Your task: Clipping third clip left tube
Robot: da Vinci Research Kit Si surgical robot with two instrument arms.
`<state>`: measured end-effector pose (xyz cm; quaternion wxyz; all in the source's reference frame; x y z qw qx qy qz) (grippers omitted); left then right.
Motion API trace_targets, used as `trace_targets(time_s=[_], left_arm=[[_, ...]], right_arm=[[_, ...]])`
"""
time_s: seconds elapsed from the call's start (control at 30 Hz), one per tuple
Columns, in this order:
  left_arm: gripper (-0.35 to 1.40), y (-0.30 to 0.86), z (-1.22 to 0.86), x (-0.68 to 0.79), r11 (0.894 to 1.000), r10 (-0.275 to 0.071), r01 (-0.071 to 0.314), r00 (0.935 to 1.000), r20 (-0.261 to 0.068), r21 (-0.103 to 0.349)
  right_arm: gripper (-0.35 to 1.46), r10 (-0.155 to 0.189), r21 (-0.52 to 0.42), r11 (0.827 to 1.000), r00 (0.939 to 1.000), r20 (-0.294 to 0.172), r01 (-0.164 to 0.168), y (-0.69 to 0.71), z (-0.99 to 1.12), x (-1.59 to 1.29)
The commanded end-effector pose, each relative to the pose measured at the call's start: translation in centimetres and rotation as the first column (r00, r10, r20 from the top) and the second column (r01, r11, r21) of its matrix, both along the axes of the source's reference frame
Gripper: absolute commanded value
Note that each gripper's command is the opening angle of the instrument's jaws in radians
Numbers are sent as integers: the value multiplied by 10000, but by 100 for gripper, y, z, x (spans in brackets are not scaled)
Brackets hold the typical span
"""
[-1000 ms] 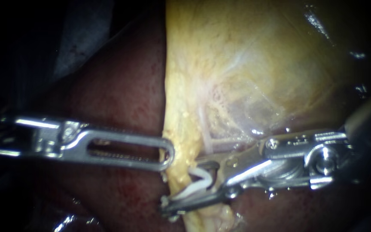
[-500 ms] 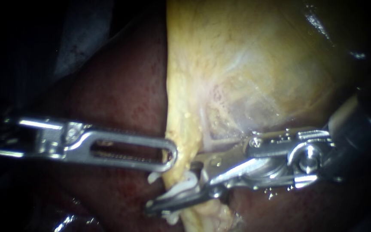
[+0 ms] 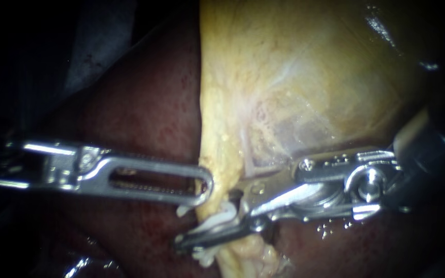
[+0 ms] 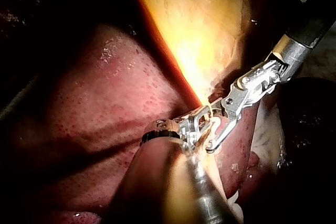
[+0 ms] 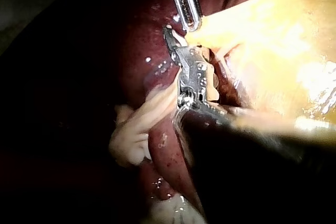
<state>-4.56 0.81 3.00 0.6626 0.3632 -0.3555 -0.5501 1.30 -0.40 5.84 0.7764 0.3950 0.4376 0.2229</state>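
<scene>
White clip (image 3: 221, 216): sits across the lower end of the yellow tissue strip (image 3: 217, 170), where the strip narrows against the liver (image 3: 145, 113). I cannot tell which tube it is on.

My right instrument (image 3: 207, 220): comes in from the right. Its 2 jaws are clamped on the clip, 1 above and 1 below, with a gap still showing between them.

My left instrument (image 3: 202, 186): lies level, its tip touching the strip's edge just above the clip. A small white bit (image 3: 184, 210) shows right under that tip.
</scene>
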Motion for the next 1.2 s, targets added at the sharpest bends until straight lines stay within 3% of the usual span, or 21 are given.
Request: trace_targets(time_s=[0.03,0.3,0.47,0.5,1.2], left_arm=[[-35,0,0,0,10000,12,-12,10000,16,4],[-35,0,1,-1,10000,10,-10,10000,13,0],[-35,0,1,-1,10000,9,-9,10000,12,-1],[-35,0,1,-2,10000,8,-8,10000,10,-2],[-35,1,4,-3,10000,28,-28,10000,20,2]], right_arm=[[44,-3,0,10000,10000,-5,3,0,0,0],[39,91,92,9999,9999,55,-91,3,-1,0],[-31,348,853,9956,9988,342,-376,10,-6,-4],[-35,374,845,9956,9987,350,-402,11,-6,-5],[-35,349,825,9959,9988,339,-376,13,-1,-8]])
